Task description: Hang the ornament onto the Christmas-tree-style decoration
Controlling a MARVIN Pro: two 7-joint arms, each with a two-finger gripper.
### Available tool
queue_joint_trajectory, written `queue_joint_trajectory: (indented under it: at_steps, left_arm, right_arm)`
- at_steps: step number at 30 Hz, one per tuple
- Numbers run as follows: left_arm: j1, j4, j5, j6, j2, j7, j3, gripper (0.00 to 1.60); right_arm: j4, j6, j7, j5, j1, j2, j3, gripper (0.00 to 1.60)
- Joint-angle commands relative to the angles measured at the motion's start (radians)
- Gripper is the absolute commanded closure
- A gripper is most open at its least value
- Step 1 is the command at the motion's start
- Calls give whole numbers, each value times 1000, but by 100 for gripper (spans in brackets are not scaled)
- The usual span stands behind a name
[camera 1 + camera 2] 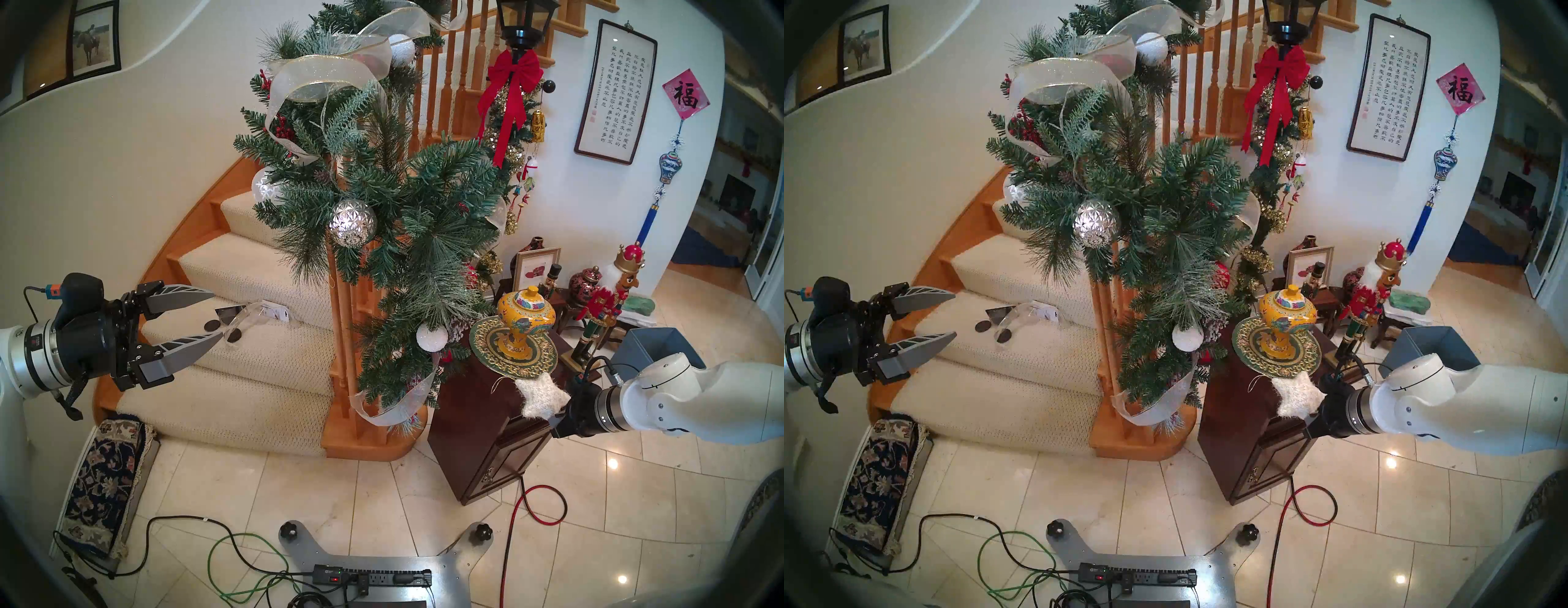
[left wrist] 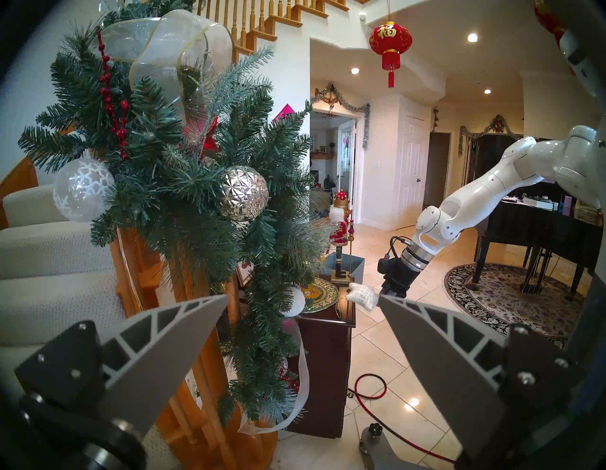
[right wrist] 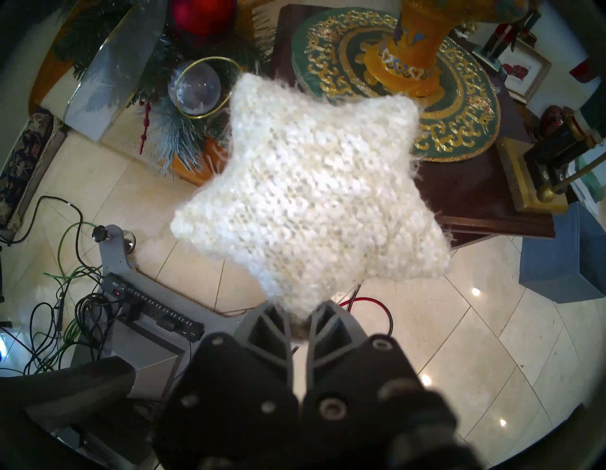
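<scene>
Stair hallway, lots of holiday clutter around

Carpeted stairs (image 1: pixel 254 271) curve up on the left with a pair of glasses (image 1: pixel 231 327) lying on one tread; a dark wood cabinet (image 1: pixel 479 424) carries a green-and-gold plate (image 1: pixel 543 361) with a yellow urn (image 1: pixel 526 318) on it; a tall nutcracker (image 1: pixel 611 297) stands just behind; a red bow (image 1: pixel 511 80) is tied on the lamp post (image 1: pixel 526 21); cables and a power strip (image 1: pixel 373 579) sit on the tile floor (image 1: pixel 382 488).

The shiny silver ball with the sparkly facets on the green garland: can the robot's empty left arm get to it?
Probably yes. The left gripper is open and holds nothing, and only open air above the carpeted stairs separates it from the faceted silver ball, which hangs on the garland's near side.
</scene>
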Motion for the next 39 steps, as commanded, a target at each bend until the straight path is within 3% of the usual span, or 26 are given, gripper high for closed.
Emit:
queue_joint_trajectory:
  at_steps: [1, 9, 39]
  left_arm:
    - [-1, -2, -1, 0, -1, 0, -1, 0]
    - [-1, -2, -1, 0, -1, 0, -1, 0]
    - [-1, -2, -1, 0, -1, 0, -1, 0]
  right_arm:
    - [-21, -13, 6, 5, 103, 17, -14, 160]
    - [-34, -16, 8, 9, 165, 23, -43, 160]
    - [-83, 95, -30, 41, 397, 32, -107, 160]
